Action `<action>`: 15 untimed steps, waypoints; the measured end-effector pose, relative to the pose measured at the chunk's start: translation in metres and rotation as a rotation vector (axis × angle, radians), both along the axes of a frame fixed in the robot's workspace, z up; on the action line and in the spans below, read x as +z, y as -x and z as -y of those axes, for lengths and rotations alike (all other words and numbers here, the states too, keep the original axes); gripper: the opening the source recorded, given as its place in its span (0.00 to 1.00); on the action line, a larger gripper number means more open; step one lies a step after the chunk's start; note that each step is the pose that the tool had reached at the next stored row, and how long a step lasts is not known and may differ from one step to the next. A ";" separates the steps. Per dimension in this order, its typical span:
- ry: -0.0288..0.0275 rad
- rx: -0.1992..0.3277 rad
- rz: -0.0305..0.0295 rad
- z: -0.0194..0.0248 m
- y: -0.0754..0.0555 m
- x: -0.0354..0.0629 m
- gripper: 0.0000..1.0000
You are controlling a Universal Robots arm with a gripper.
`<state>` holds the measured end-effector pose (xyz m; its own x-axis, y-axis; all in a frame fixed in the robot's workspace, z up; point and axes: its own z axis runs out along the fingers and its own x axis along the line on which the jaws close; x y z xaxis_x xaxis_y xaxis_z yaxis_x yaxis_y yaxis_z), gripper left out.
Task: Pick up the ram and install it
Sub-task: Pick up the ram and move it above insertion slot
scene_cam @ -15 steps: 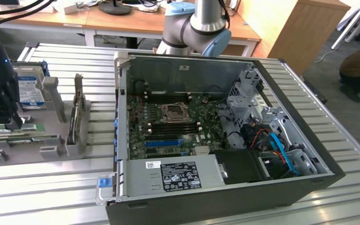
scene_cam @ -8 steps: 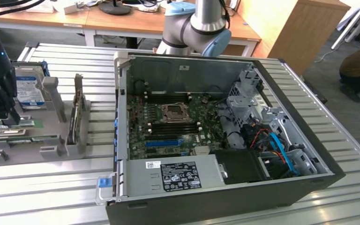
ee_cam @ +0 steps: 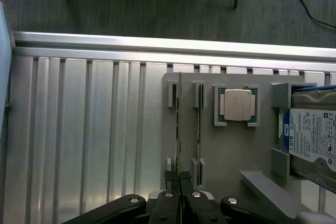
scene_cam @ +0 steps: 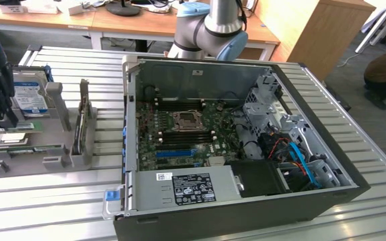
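Pickup is in hand: the gripper pinches the ram, held on edge above the grey holder, already lifted out of its slots.

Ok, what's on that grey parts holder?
On the grey holder: a processor, a hard drive, an expansion card and a second stick on edge beside the ram, which the gripper clasps. The gripper covers one edge.

Ribbed, satin bare-metal table; matt grey plastic holder; green circuit-board ram; dull metal processor lid; matt black painted-metal computer case; smooth pale wood desk.
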<state>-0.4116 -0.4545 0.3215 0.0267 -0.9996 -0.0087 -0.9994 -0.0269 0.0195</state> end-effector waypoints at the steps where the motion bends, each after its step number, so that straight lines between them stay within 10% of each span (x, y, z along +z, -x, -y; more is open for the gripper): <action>1: 0.0000 0.000 -0.0001 0.0000 0.000 0.0022 0.12; 15: 0.0002 0.000 -0.0001 0.0000 0.000 0.0300 0.12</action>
<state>-0.4116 -0.4545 0.3515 0.0267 -0.9996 -0.0085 -0.9994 -0.0269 0.0196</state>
